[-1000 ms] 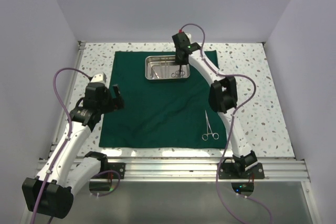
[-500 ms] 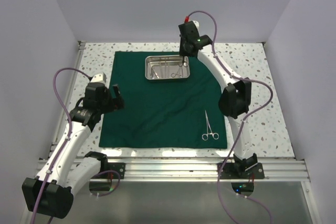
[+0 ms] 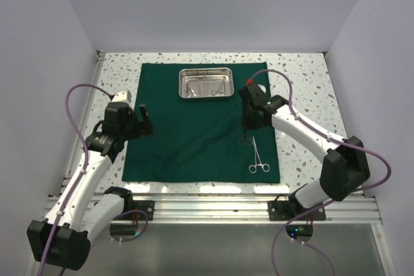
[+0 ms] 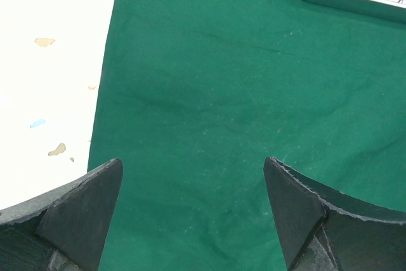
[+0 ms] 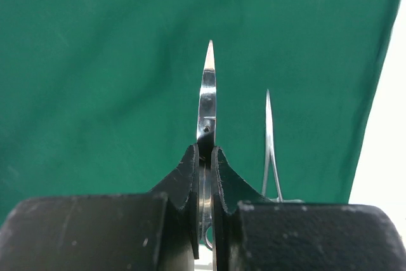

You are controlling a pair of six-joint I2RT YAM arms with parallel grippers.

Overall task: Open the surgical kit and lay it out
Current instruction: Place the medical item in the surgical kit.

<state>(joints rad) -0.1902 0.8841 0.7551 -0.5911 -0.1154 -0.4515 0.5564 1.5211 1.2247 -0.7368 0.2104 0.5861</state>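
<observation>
Pinching steel instrument (image 5: 207,96), right gripper (image 5: 204,152), over cloth (image 3: 194,135)

No legible text, label, brand, number or sign on the dark green cloth (image 3: 187,134) or steel tray (image 3: 181,84).

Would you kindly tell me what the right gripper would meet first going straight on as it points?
Most likely the dark green cloth, just beside the clamp lying there; the steel instrument pinched in the right gripper would touch first. Depth is unclear.
</observation>
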